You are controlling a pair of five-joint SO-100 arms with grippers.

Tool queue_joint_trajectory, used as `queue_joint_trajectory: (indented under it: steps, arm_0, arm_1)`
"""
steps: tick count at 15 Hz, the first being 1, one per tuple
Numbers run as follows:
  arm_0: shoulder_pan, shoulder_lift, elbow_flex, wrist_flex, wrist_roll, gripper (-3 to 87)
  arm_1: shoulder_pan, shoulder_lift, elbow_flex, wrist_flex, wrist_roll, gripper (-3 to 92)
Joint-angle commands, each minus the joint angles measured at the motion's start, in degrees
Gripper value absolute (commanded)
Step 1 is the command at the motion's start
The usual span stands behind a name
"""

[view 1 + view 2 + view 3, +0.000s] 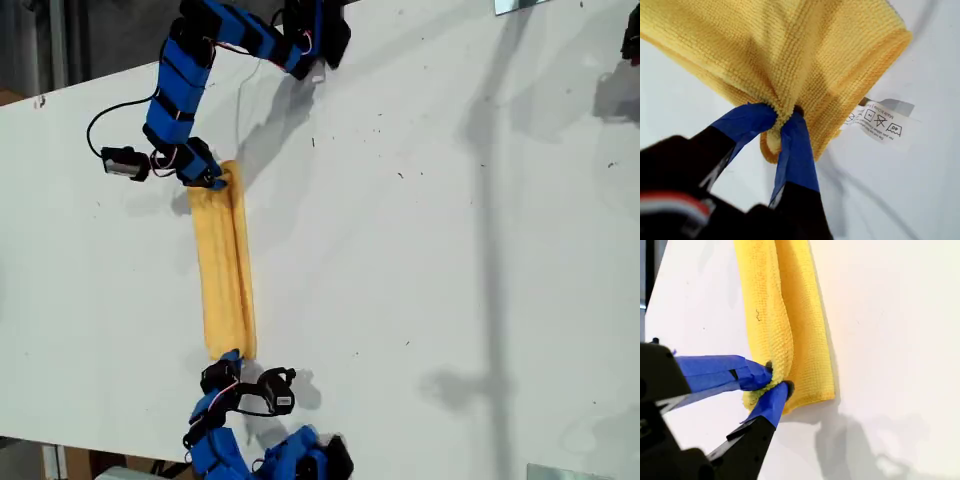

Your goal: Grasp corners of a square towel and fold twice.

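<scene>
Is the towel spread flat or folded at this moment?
Folded: the towel lies as a narrow, layered strip on the table, each end pinched by a tool.

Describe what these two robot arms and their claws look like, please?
Both arms are built from chunky bright blue segments joined by black motor blocks, with thin black and red-white cables looping along them. A small black camera module sits beside each wrist. My first gripper and my second gripper each have two tapered fingers on black bases, wrapped in blue tape.
</scene>
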Motion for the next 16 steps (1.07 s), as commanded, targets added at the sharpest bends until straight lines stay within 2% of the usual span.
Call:
queue_joint_trajectory:
  steps: [1, 5, 12, 14, 16]
  arm_0:
    - [-1.9, -0.9, -0.9, 0.1, -0.7, -0.3]
    - [-2.0, -7.1, -1.8, -1.8, -3.0, -0.3]
    - [-7.6, -13.9, -5.2, -1.6, -0.8, 0.6]
    - [-7.2, -14.0, -4.7, -1.7, -2.2, 6.4]
    - [-6.9, -12.1, -2.7, -1.3, -3.5, 8.6]
  arm_1:
    - [1.8, 1.8, -1.6, 0.1, -0.2, -0.1]
    - [1.4, -0.1, -2.6, 0.2, -0.2, -0.1]
    - [0.0, -1.3, -4.3, 1.5, -0.4, 0.5]
    - [-0.7, -2.1, -5.9, 3.0, -1.1, 22.5]
    - [-0.4, -1.1, -6.1, 4.3, -1.1, 26.7]
